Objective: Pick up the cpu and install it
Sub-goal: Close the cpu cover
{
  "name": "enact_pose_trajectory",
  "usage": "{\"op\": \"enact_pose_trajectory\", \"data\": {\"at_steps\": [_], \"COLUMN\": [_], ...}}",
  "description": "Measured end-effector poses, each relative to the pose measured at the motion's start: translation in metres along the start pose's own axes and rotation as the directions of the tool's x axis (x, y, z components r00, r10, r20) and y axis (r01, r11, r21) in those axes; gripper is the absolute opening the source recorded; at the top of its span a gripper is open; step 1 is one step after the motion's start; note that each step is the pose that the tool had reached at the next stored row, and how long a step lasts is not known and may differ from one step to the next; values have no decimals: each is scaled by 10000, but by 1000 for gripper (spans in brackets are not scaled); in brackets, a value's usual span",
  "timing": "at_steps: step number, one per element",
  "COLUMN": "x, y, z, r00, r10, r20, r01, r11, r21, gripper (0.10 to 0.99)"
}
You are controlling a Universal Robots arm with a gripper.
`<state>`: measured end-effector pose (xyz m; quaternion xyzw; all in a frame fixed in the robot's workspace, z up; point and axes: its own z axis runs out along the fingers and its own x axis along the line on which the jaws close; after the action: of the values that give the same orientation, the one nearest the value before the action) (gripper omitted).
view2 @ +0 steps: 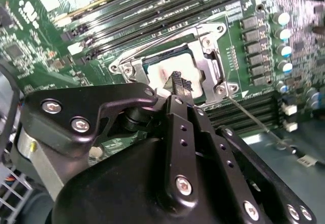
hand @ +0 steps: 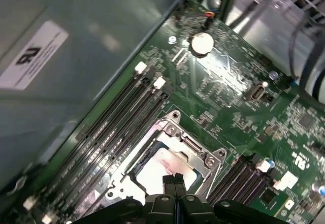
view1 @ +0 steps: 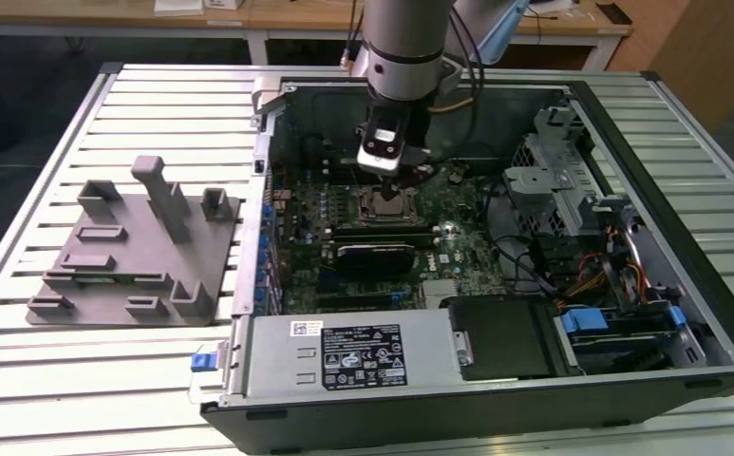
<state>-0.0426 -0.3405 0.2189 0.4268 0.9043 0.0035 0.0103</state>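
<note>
Silver flat square cpu (hand: 163, 164) lies inside the grey metal socket frame (hand: 208, 159); the black gripper (hand: 174, 180) hovers just above, fingers pressed together.

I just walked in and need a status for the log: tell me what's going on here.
A single robot arm is working inside the open computer case. Its end effector hangs over the processor socket on the motherboard, its fingers closed together. The cpu appears to lie in the socket already, right under the tips. Whether they touch the chip cannot be told. A grey fixture plate sits beside the case, at the exterior view's left.
</note>
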Motion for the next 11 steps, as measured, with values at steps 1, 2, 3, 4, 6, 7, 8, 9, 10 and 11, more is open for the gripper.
{"op": "enact_pose_trajectory", "data": {"at_steps": [1,2,3,4,6,7,8,9,10,11], "x": [0,0,0,0,0,0,0,0,0,0], "y": [0,0,0,0,0,0,0,0,0,0], "z": [0,0,0,0,1,1,1,1,1,1], "r00": [9998,9993,9985,9973,9940,9919,9893,9864,9833,9798], "r10": [-196,-377,-556,-736,-1094,-1273,-1456,-1646,-1822,-1998], "r20": [2,4,5,7,13,15,18,20,20,19], "r01": [196,377,556,736,1094,1273,1456,1646,1821,1998], "r11": [9998,9993,9985,9973,9940,9919,9893,9864,9833,9798], "r21": [2,2,2,3,8,10,12,14,14,12], "gripper": [106,106,106,106,106,106,106,106,106,106]}}
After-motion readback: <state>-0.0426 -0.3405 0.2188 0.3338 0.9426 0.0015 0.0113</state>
